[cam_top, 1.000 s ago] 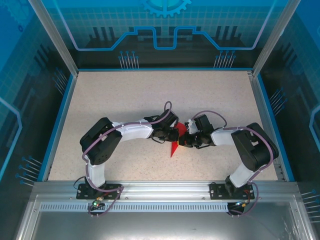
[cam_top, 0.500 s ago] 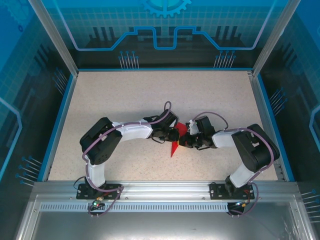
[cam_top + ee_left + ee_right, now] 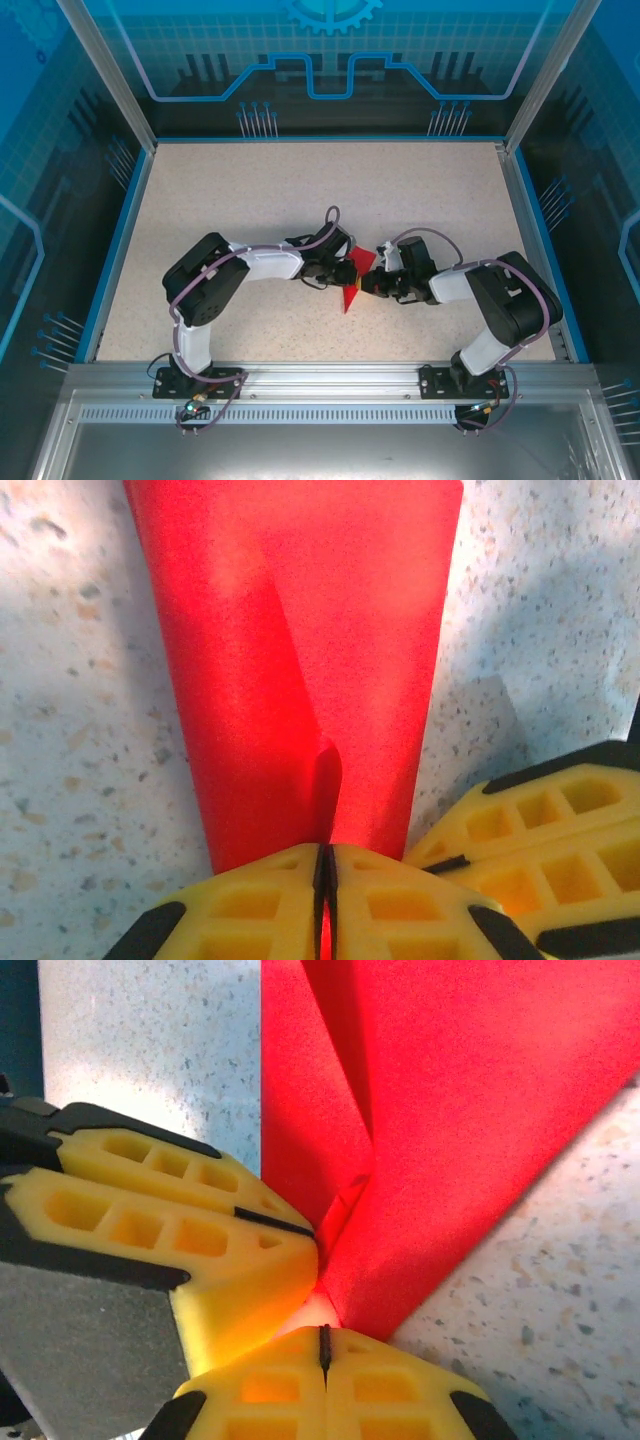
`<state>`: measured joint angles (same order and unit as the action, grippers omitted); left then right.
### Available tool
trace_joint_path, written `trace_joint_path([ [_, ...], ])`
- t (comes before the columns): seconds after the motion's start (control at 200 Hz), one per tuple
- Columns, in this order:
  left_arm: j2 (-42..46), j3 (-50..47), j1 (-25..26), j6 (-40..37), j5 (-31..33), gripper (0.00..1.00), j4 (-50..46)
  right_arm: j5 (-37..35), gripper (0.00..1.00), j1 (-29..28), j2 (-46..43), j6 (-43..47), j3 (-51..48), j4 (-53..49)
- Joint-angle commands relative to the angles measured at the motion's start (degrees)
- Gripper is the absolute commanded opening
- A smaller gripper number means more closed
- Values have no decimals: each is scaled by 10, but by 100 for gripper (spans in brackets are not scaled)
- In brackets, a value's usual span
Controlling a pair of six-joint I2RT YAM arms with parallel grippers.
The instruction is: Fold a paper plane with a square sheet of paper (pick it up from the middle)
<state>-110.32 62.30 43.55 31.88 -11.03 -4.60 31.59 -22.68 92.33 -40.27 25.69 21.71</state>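
We're watching the red paper (image 3: pixel 353 281), creased into a narrow pointed shape. It's sticking out from the tips of the left gripper (image 3: pixel 325 865), which is clamping the folded end between nearly closed jaws. Just right of the left gripper, with fingertips touching it, the right gripper (image 3: pixel 323 1335) is sitting clenched. The paper's fold is reaching its tips, but we can't tell whether it's pinching any. Beneath the left gripper we're seeing the speckled table (image 3: pixel 230 200), with the paper's point aiming toward its near edge.
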Motion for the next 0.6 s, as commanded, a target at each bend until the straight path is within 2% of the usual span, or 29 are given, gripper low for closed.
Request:
trace_joint_path([
  [0.0, -12, -12, -8, 12, -13, 12, -2, 6, 0, 13, 7, -4, -13, 22],
  [0.365, -7, -12, -16, 14, -28, 13, 4, 71, 0, 14, 3, -51, -15, 89],
  [0.48, -8, -9, -16, 12, -30, 13, 4, 84, 0, 13, 1, -69, -11, 83],
  [0.595, -6, -13, -20, 20, -40, 16, 17, 86, 7, 13, 1, -73, -13, 65],
])
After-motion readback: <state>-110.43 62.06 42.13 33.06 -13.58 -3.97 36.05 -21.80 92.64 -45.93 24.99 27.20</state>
